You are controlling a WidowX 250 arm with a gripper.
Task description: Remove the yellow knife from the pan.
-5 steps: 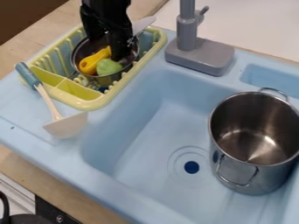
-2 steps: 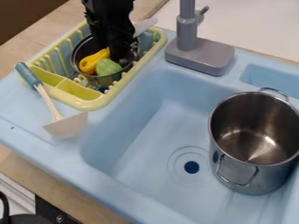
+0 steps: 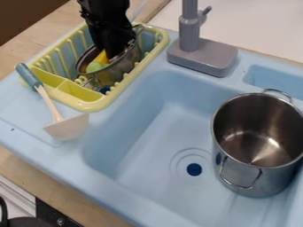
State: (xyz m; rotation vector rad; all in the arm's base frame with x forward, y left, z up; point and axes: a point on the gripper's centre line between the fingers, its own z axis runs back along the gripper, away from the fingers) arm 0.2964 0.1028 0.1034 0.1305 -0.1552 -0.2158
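Yellow knife [image 3: 102,57] sits in the tilted pan [image 3: 123,66], partly behind my jaws; I can't tell whether they're apart or clamped. Probably light, stiff, slick plastic, best gripped squarely around its yellow end.

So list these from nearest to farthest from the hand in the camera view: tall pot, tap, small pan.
1. Small pan, in the dish rack, right below.
2. Tap, at the sink's back edge.
3. Tall pot, right side of the sink.
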